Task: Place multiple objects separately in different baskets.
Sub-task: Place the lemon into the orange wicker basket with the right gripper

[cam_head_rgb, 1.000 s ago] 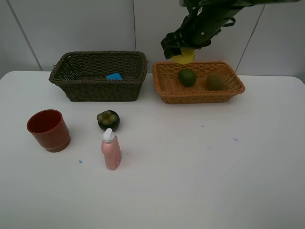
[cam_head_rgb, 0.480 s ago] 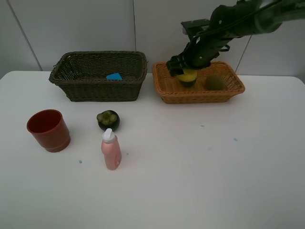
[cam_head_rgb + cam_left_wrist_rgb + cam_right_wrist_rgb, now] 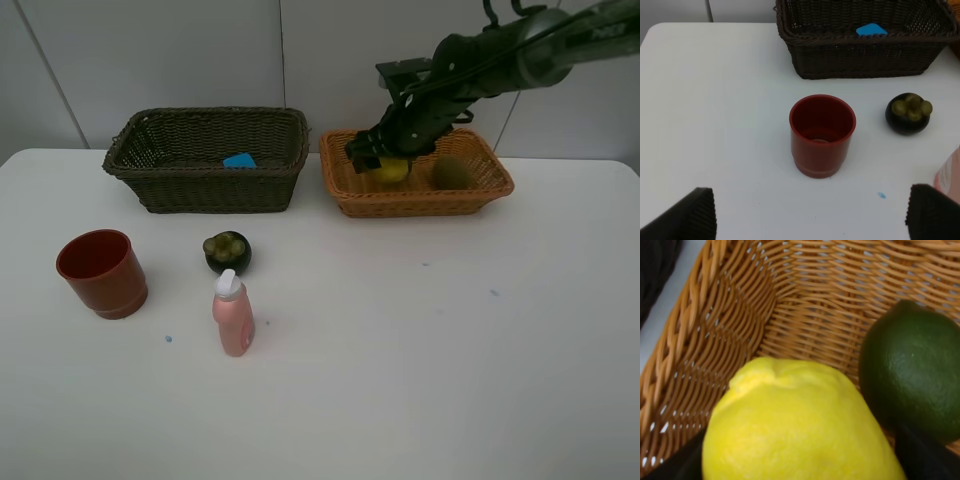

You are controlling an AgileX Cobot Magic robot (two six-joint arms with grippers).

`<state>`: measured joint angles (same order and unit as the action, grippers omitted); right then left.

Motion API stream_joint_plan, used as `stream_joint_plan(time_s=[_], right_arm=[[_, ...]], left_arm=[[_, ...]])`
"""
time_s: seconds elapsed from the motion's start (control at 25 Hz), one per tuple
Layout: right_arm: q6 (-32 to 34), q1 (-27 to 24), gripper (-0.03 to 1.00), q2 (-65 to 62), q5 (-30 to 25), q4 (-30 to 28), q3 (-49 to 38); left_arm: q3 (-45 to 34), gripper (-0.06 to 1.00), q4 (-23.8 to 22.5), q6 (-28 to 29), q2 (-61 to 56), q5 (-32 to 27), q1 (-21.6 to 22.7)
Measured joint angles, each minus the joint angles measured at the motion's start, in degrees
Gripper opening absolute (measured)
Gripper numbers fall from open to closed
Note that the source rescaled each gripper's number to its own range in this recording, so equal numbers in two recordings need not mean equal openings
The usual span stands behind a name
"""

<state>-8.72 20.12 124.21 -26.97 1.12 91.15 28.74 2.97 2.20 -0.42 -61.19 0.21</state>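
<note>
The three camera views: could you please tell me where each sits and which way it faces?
Exterior high: mounted high, looking down over the table; shows the right arm reaching into the orange basket.
Left wrist: above the table, looking down on the red cup; the left gripper shows fingertips.
Right wrist: inside the orange basket, close on lemon and lime; the right gripper shows fingertips.
Shared: exterior and left wrist show the red cup; exterior and right wrist, the lemon.

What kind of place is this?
Probably a robot test lab: a bare white table, plain white wall panels, and a black robot arm holding a lemon inside an orange basket.
</note>
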Motion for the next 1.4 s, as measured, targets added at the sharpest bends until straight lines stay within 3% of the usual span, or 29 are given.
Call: stream_joint_plan(time_s=[0.6,0.68,0.72,0.84,1.4], right_arm=[[0.06,0.00,0.69,0.00,-0.81,1.33,0.00],[1.33,0.00,0.83,0.00,-1.20,1.35,0.00],[1.33,0.00,0.83,0.00,-1.20,1.35,0.00],[3.49,0.00,0.96,0.00,-1.20,1.35,0.00],[4.03,0.00,0.99,-0.97,-1.26,1.30,0.00]], left_arm=[[0.00,0.98,0.00,0.00,0.00,0.00,0.00],[0.00,0.98,0.00,0.00,0.00,0.00,0.00],[0.00,0.98,0.00,0.00,0.00,0.00,0.00],[0.00,0.98,0.00,0.00,0.00,0.00,0.00],[0.00,0.98,0.00,0.00,0.00,0.00,0.00]])
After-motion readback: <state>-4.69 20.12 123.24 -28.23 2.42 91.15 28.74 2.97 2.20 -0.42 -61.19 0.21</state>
